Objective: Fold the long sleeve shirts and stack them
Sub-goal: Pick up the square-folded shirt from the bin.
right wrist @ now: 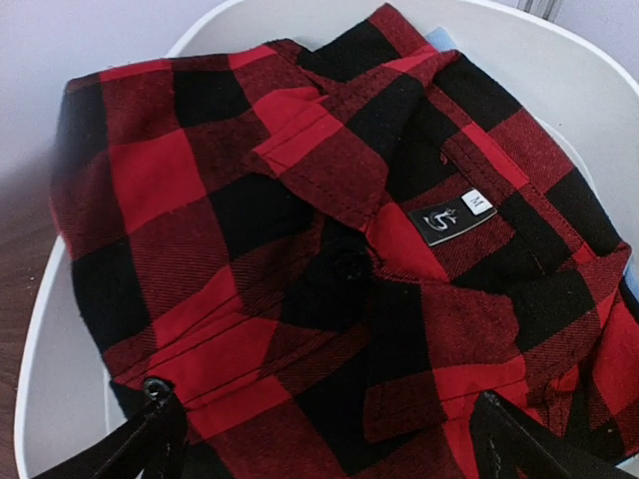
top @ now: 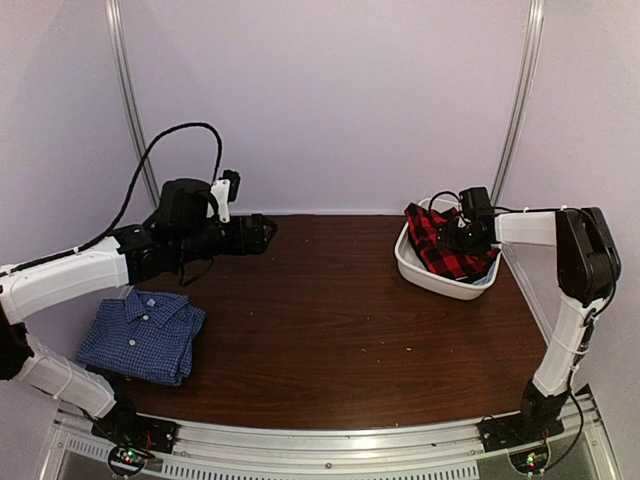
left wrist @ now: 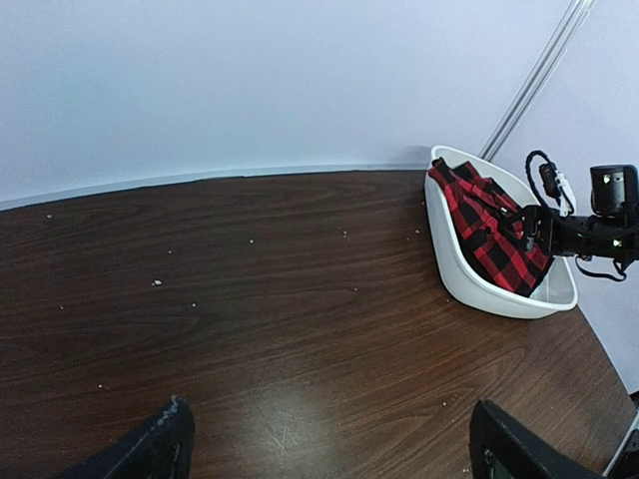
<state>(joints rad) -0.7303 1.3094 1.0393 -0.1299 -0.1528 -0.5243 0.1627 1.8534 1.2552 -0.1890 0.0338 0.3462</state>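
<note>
Plaid flannel shirt (right wrist: 300,249): bunched in white tub (top: 430,275), right side.
Blue check shirt (top: 140,335): folded, lower left.
Right hand (right wrist: 329,444): wide, above plaid.
Left hand (left wrist: 329,454): wide, empty.
Risk: snagged cloth may drag tub.

Dark brown wood-grain worktop (top: 330,320), surface glossy with a light reflection near its middle. Two items rest directly on it. A folded blue check shirt (top: 142,337) lies at the near left, collar towards the far side. A white tub (top: 428,274) sits at the far right, close to the right edge. Small pale specks (left wrist: 157,282) are scattered across the bare wood.
</note>
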